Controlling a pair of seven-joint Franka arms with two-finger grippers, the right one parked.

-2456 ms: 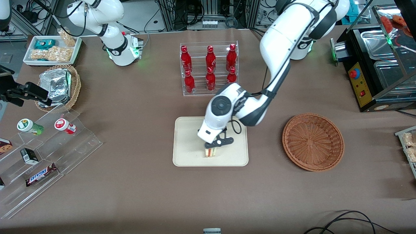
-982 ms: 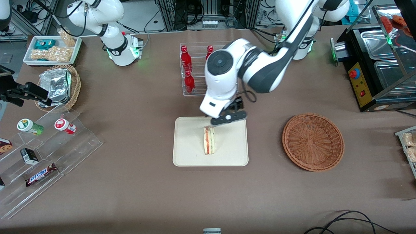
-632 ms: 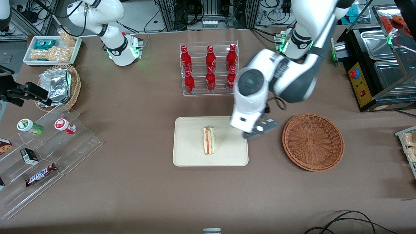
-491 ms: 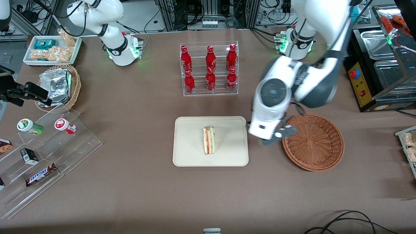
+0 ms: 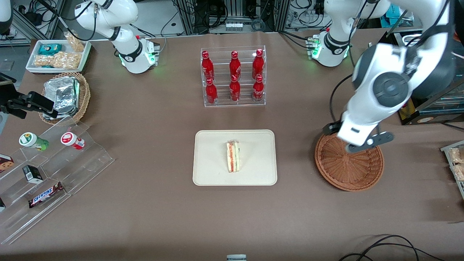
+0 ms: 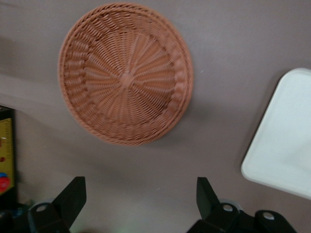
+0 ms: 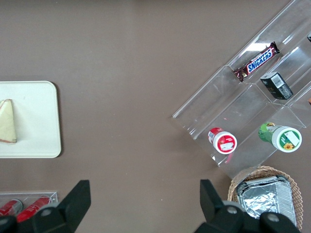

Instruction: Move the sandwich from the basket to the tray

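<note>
The sandwich (image 5: 233, 156) stands on its edge near the middle of the cream-beige tray (image 5: 210, 163), its red and green layers showing. It also shows in the right wrist view (image 7: 6, 121) on the tray (image 7: 39, 126). The reddish-brown wicker basket (image 5: 348, 170) holds nothing and sits beside the tray, toward the working arm's end of the table. My gripper (image 5: 367, 143) hangs above the basket's rim that is farther from the front camera. In the left wrist view the gripper (image 6: 139, 191) is open and holds nothing, with the basket (image 6: 126, 73) and a corner of the tray (image 6: 286, 141) below it.
A clear rack of red bottles (image 5: 233, 76) stands farther from the front camera than the tray. A stepped acrylic shelf of snacks (image 5: 54, 163), a tan basket of foil packs (image 5: 65, 96) and a white snack tray (image 5: 58, 54) lie toward the parked arm's end. A black machine (image 5: 417, 72) stands near the basket.
My gripper let go of the sandwich on the tray, rose, and swept sideways from over the tray to above the basket. The sandwich has stayed where it was set.
</note>
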